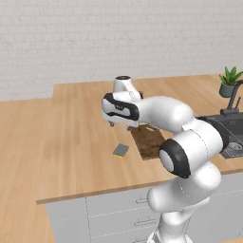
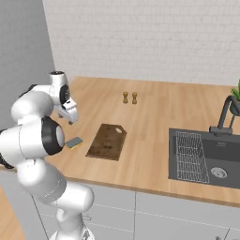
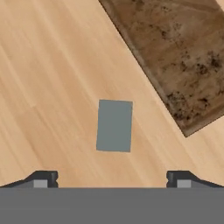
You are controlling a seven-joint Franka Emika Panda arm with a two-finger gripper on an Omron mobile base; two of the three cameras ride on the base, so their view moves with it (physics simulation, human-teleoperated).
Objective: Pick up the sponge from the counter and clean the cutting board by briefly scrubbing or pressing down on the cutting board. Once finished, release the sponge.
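Note:
The sponge (image 3: 114, 125) lies flat on the counter (image 1: 71, 128), grey-blue top up, just left of the cutting board (image 3: 175, 52). In the left base view the sponge (image 1: 121, 150) rests beside the dark brown cutting board (image 1: 149, 142), whose near right corner is hidden behind my arm. From the right, the sponge (image 2: 74, 142) sits close to the cutting board (image 2: 107, 141) on the counter (image 2: 150, 112). My gripper (image 3: 112, 180) hovers above the sponge, open, with nothing between its fingers. It hangs a short way over the counter (image 1: 112, 124), pointing down (image 2: 71, 121).
Right of the board a dark sink basin (image 2: 206, 159) with a faucet (image 2: 225, 117) is set into the counter. Two small wooden shakers (image 2: 130, 97) stand further back. A potted plant (image 1: 230, 81) sits at the far right. The counter's front edge runs near the sponge.

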